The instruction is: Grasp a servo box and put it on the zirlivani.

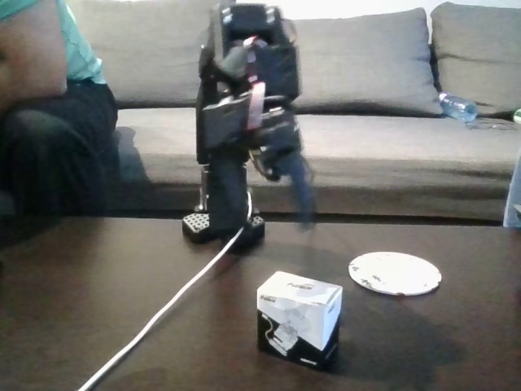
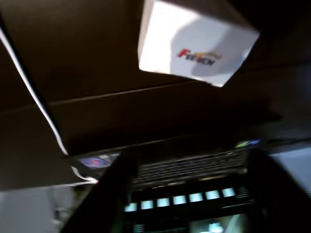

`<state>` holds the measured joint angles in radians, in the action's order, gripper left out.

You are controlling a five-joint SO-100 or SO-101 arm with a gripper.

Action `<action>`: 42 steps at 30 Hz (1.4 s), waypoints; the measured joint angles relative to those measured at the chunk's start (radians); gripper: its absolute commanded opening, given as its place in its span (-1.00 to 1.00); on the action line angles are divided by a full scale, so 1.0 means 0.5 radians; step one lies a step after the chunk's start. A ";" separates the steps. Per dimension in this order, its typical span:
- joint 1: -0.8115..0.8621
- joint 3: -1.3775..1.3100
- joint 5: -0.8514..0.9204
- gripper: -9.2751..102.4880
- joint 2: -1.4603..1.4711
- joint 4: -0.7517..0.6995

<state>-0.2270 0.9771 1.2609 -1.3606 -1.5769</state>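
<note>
A small cardboard box (image 1: pixel 299 318) — white top, black base with a printed picture — stands on the dark table (image 1: pixel 98 285), left of the flat round white disc (image 1: pixel 395 273). The blurred gripper (image 1: pixel 299 199) hangs above; its jaws are open.

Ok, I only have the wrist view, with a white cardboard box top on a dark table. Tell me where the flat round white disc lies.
Observer: In the fixed view the flat round white disc lies on the dark table, right of the small white and black cardboard box and further back, apart from it.
Operator: Give me the fingers' position.
Observer: The fingers are blurred, hanging above the table behind the box, touching nothing. They are open.
Operator: Report that white cable against the disc.
Observer: The white cable runs past the box's left side, well away from the disc.
</note>
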 measured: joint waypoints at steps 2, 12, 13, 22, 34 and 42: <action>0.015 -0.074 0.172 -0.04 0.000 -0.092; -0.018 -0.178 1.166 -0.03 0.000 -0.313; -0.018 -0.178 1.233 -0.03 0.018 -0.313; 0.018 -0.344 1.313 -0.03 0.577 -0.175; -0.114 -1.120 1.353 -0.03 0.911 -0.316; -0.138 -1.123 1.417 -0.04 0.930 -0.316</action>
<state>-0.2961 0.4157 1.9696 -0.8958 -1.7349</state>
